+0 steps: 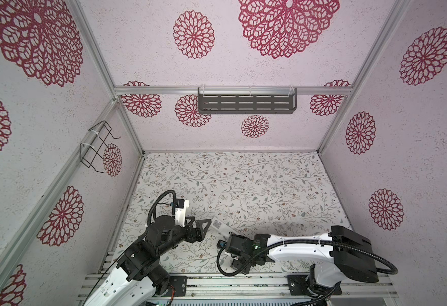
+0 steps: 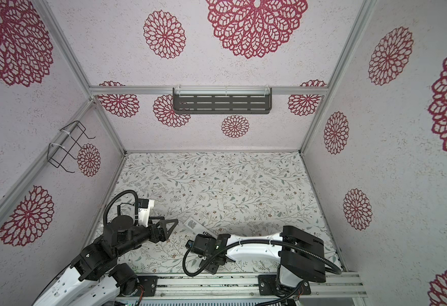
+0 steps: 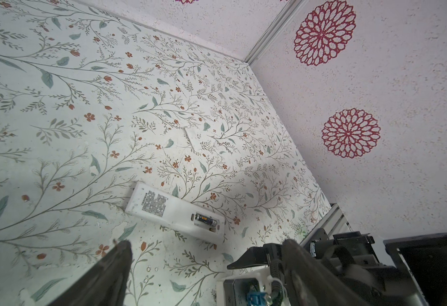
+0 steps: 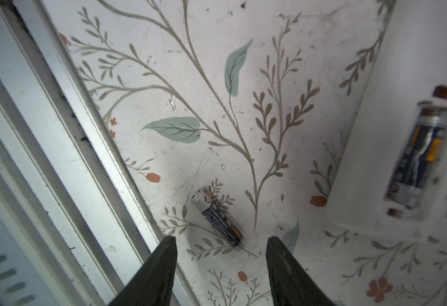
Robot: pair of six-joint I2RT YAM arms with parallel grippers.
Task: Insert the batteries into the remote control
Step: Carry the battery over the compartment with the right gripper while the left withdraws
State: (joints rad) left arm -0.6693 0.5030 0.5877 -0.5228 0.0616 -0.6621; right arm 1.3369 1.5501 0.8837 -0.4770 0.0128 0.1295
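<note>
1. Nearest the top camera, the left arm [image 1: 148, 246] and the right arm [image 1: 296, 242] were seen reaching in from the 6 o'clock edge, bent toward each other.
2. The floral table [image 1: 243, 180] was left mostly bare, with the task's things gathered toward 7 o'clock of its centre.
3. The left gripper [image 3: 205, 245] was held with its jaws spread wide and nothing between them. In both top views it was placed at about 9 o'clock of the remote, close but apart.
4. The right gripper [image 4: 221, 239] was held low over the table at about 5 o'clock of the remote, its jaws partly spread and gripping nothing.
5. The remote control [image 1: 218, 224] was laid flat, label side up, its length running from 10 to 4 o'clock. Its 4 o'clock end was hidden under the right wrist in the top views. Its battery compartment [image 3: 206, 222] was seen uncovered in the wrist views.
6. A small white flat piece [image 3: 193, 139] was seen on the table, well apart from the remote. What it was could not be told.
7. The seated battery [image 3: 205, 219] was lodged in the compartment, the slot beside it unfilled.
8. The loose battery [image 4: 218, 220] was laid on the table between the remote and the metal edge rail [image 4: 71, 132]. One end was just ahead of the right gripper's fingertips [image 4: 169, 246], touched by neither.
</note>
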